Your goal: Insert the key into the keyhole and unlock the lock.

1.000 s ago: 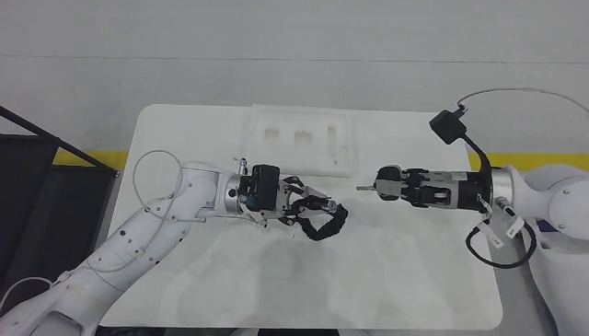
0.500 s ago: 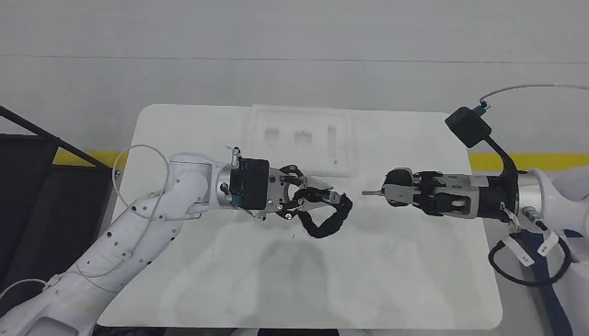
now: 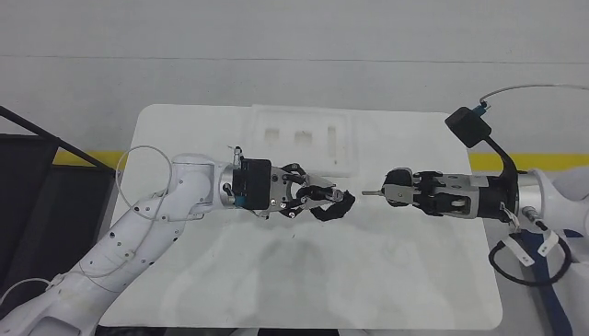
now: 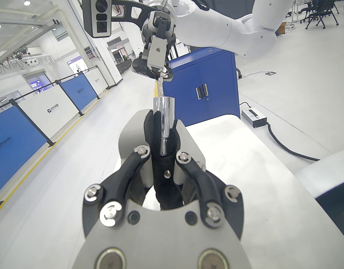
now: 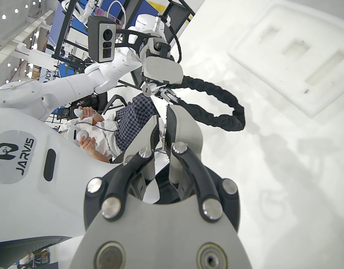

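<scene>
Chrome and black, the cable lock (image 3: 336, 202) is held over the bench (image 3: 184, 143) a little right of its middle. The left jaws are clenched on its metal barrel (image 4: 164, 113), and the fabric-sleeved cable curls loose beside them. The barrel lies roughly level with its keyhole (image 5: 146, 90) turned toward the other arm. That looks deliberate, since the opening faces the part that has to enter it. Behind it, along the bench's far edge, sits a white foam tray (image 3: 304, 161) with three recessed pockets. Just right of the barrel, still apart from it, the key (image 3: 369, 190) points blade-first at the keyhole. The right jaws are clamped on its head, which leaves the whole blade free to go in. Blade and barrel look nearly on one line, so I judge that insertion has not begun. A short straight advance and then a turn remain, and a slight tilt at contact could make the tip skid off the chrome face.
</scene>
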Tool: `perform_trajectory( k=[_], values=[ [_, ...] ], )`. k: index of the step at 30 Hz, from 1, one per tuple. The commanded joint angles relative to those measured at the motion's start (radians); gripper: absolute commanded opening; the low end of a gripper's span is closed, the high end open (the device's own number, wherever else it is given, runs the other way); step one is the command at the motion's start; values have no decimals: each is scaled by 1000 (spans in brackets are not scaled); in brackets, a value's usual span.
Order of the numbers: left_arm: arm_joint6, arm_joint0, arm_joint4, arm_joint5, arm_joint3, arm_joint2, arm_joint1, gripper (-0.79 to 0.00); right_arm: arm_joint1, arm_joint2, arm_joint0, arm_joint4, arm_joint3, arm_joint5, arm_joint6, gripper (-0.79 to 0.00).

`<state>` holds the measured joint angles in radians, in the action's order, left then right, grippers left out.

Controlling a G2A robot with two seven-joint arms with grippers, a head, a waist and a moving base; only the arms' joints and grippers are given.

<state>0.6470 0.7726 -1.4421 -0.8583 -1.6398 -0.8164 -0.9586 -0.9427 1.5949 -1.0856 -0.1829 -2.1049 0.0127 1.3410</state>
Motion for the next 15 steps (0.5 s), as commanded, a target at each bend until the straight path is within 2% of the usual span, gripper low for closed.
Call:
perform_trajectory(
  k=[1,5,10,15],
  values=[
    [-8,7,5,12,-1,-1,-1,-785,2,-3,-11,23,-20,-14,-20,-785],
    [-47,33,27,68,-9,-7,-6,-785,10,16,-2,36,-57,-61,-17,-785],
    [-12,38,13,116,17,18,-24,-785,20,29,13,35,-109,-135,20,-785],
    [36,23,-32,178,38,58,-48,-785,28,30,29,56,-146,-214,6,-785]
  ],
)
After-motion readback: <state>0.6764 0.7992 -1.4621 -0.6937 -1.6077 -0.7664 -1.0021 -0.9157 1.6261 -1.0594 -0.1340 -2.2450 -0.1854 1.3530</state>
